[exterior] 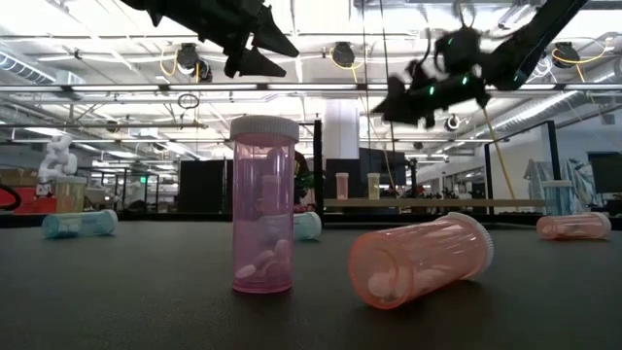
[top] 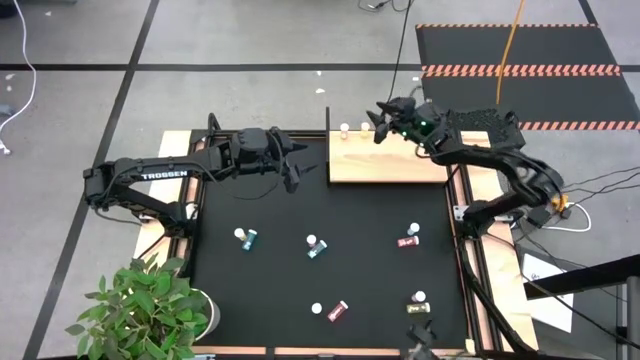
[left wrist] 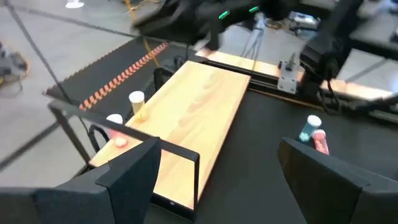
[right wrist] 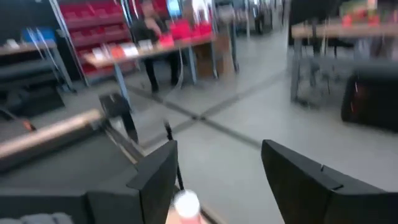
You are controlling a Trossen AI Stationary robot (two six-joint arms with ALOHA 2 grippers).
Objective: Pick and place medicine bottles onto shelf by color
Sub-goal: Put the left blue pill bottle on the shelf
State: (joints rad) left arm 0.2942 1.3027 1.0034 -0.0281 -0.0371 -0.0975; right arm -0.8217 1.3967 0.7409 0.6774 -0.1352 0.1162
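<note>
Right tool (top: 380, 122): hovering over the far edge of the shelf, beside the two bottles there; fingers spread apart, grasping nothing. Its wrist view shows a white cap (right wrist: 186, 203) just below, between the fingers.
Left tool (top: 291, 168): raised above the black mat near the shelf's left end; fingers spread, grasping nothing.
Shelf (top: 400, 165): pale wooden board lying flat at the far right of the mat, with a thin black upright frame (top: 327, 140) at its left end.
Bottles on the shelf: two upright at the far left corner, a yellowish one (left wrist: 137, 104) and a pinkish-orange one (left wrist: 115, 132), close together.
Bottles on the mat: a teal one (top: 246, 238) at left, a teal one (top: 315, 246) at centre, a red one (top: 408, 239) at right, a red one (top: 336, 311) near the front, a yellow-green one (top: 419, 305) at front right. Each has an upright one close beside it.
Low view: a pink bottle (exterior: 263, 203) stands upright with white pills at its bottom; an orange bottle (exterior: 421, 259) lies on its side beside it, pills inside.
Tabletop (top: 320, 220): black mat edged with a wooden frame.
Around: a potted green plant (top: 140, 312) at the front left corner; cables on the grey floor.
In the way: the thin black upright frame stands between the left tool and the shelf.
</note>
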